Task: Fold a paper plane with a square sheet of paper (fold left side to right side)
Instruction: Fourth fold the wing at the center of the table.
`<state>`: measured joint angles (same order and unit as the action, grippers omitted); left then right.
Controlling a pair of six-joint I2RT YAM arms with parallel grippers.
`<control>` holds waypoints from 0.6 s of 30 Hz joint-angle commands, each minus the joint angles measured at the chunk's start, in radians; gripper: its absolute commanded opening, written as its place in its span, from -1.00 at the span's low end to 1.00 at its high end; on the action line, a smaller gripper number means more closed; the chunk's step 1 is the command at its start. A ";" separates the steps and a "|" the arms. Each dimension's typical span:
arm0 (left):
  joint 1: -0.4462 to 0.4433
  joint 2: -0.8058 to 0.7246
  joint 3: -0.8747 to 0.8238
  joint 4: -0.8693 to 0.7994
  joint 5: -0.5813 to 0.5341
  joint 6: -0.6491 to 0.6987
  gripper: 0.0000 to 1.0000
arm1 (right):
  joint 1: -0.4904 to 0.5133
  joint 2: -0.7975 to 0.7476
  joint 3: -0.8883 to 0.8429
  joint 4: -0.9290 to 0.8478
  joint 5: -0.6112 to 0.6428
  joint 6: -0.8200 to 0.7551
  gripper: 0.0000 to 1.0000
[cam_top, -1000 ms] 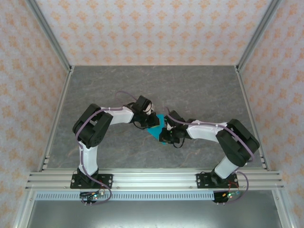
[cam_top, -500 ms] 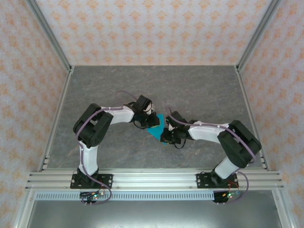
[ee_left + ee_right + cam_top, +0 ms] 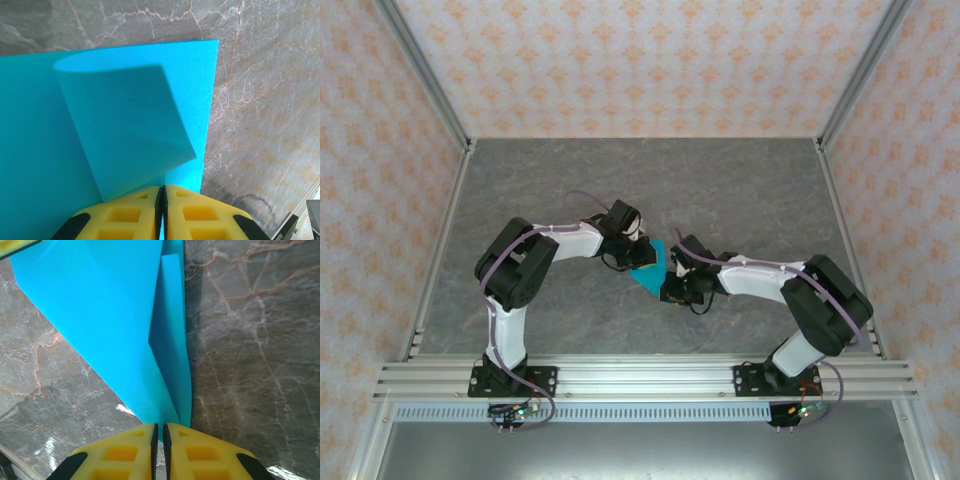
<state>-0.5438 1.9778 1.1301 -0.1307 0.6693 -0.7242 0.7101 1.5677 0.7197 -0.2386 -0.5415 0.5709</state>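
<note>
One sheet [image 3: 40, 150]; left pincer [image 3: 161, 189], right pincer [image 3: 159, 426] (two, pinching).

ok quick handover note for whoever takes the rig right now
Left gripper: shut on an edge of the thin cyan-blue square sheet of paper, which curls over itself.
Right gripper: shut on another part of the sheet.
Sheet: mid grey marbled table, between both arms.
Done: fold started, flap not pressed flat.
Left: likely lay the flap down, press the crease, then the remaining plane folds.
</note>
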 commanded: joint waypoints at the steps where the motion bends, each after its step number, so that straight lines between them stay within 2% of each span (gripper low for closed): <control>1: 0.004 0.058 -0.011 -0.090 -0.105 0.032 -0.73 | -0.001 -0.010 -0.057 -0.205 0.021 -0.016 -0.69; 13: 0.003 0.055 -0.013 -0.093 -0.106 0.034 -0.74 | 0.000 -0.037 -0.065 -0.196 -0.009 -0.019 -0.69; 18: 0.004 0.051 -0.013 -0.092 -0.102 0.032 -0.74 | 0.000 -0.116 -0.037 -0.199 -0.010 -0.028 -0.69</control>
<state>-0.5434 1.9793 1.1309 -0.1314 0.6708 -0.7238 0.7105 1.5047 0.6899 -0.3214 -0.5472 0.5602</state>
